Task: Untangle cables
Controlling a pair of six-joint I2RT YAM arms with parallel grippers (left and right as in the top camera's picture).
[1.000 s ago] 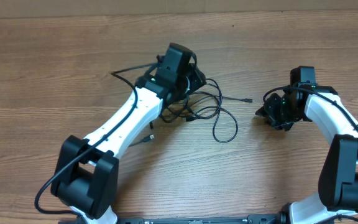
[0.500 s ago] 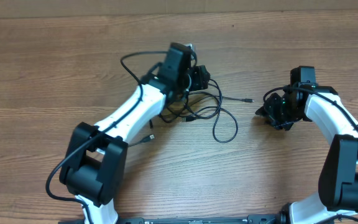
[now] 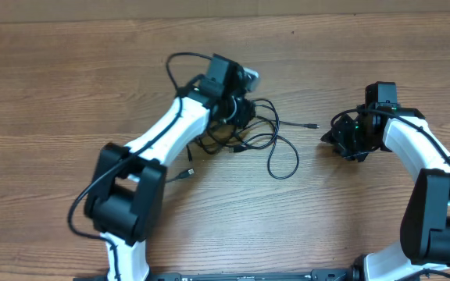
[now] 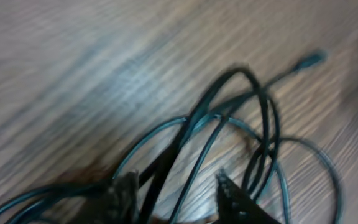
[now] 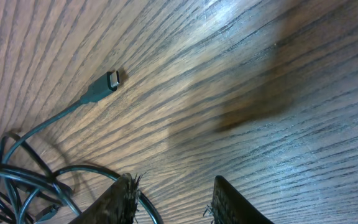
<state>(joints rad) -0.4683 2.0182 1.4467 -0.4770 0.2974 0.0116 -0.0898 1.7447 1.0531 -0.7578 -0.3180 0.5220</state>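
The wooden surface [image 3: 69, 94] fills the overhead view. The left arm [image 3: 166, 133] reaches in from the lower left to the middle, and the right arm [image 3: 412, 140] bends in from the right. The cables [image 3: 252, 136] lie in a black tangle at the centre, with one loose loop [image 3: 283, 160] spread toward the near edge. The left tool [image 4: 179, 199] hangs over the tangle. Its jaws are moderately apart, with strands running between them unpinched, though its view is blurred. The right tool [image 5: 173, 202] sits well to the right of the tangle, jaws narrowly apart and holding nothing. One plug [image 5: 110, 79] points toward it, and another [image 3: 186, 173] lies by the left arm.
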